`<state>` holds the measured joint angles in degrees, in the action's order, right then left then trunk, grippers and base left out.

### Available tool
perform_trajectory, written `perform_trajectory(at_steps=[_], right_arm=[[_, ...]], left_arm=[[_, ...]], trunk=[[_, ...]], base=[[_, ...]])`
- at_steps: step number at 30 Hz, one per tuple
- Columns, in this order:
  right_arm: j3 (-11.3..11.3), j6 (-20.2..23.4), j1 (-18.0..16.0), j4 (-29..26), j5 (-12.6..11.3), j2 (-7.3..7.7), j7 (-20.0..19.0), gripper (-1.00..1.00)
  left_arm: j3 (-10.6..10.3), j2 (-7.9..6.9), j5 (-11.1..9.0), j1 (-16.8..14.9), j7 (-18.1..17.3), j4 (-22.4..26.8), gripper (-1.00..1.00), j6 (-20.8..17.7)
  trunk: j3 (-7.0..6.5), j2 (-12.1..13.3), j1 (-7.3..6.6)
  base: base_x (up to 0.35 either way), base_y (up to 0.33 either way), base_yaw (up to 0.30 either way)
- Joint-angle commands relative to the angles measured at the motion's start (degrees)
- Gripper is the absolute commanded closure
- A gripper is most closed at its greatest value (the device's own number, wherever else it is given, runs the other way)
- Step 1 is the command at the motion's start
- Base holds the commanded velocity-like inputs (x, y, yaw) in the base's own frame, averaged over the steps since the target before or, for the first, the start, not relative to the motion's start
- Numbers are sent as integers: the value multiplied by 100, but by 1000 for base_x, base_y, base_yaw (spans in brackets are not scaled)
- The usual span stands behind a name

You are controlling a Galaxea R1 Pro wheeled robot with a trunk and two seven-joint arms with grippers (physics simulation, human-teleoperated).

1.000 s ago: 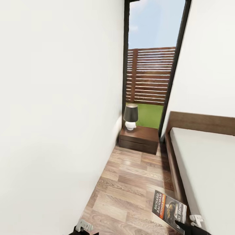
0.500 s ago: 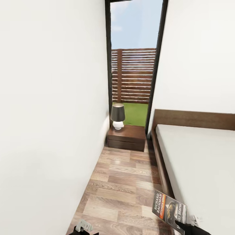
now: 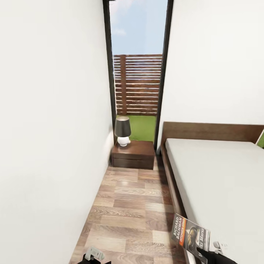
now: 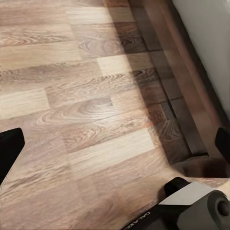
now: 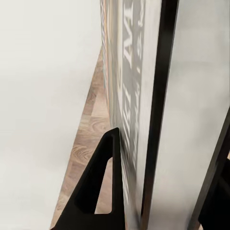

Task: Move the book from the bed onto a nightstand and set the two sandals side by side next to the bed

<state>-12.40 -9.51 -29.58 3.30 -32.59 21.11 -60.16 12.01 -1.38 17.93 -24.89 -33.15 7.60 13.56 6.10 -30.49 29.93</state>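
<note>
We are gripping the book (image 3: pixel 190 236) with our right gripper (image 3: pixel 202 253), its fingers (image 5: pixel 96 191) clamped on the cover, holding it above the floor (image 3: pixel 135 205) beside the bed (image 3: pixel 220 183). Ahead, the nightstand (image 3: pixel 132 154) is carrying a lamp (image 3: pixel 122 131) under the window (image 3: pixel 137 73). Our left gripper's (image 3: pixel 93 255) fingers are standing apart over the planks.

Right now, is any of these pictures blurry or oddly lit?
Head view: sharp; daylight through the window, nightstand top glossy. Right wrist view: the book sits so close that its lettering smears. Left wrist view: floor crisp, shaded beside the bed.
</note>
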Motion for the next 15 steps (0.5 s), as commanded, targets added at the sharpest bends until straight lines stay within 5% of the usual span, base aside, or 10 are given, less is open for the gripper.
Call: perform_trajectory(at_steps=[1,8,15], right_arm=[[-43,-42,-12,22,-41,-2,-22,100],[-43,-42,-12,22,-40,-2,-22,100],[-43,-42,-12,22,-39,-2,-22,100]], left_arm=[[47,2,60,-6,-15,-4,-100,32],[47,1,57,-7,-15,-4,-100,32],[47,0,58,-6,-15,-4,-100,32]], trunk=[[11,-10,5],[11,-10,5],[11,-10,5]], base=[[287,0,-7],[291,0,-2],[62,0,0]])
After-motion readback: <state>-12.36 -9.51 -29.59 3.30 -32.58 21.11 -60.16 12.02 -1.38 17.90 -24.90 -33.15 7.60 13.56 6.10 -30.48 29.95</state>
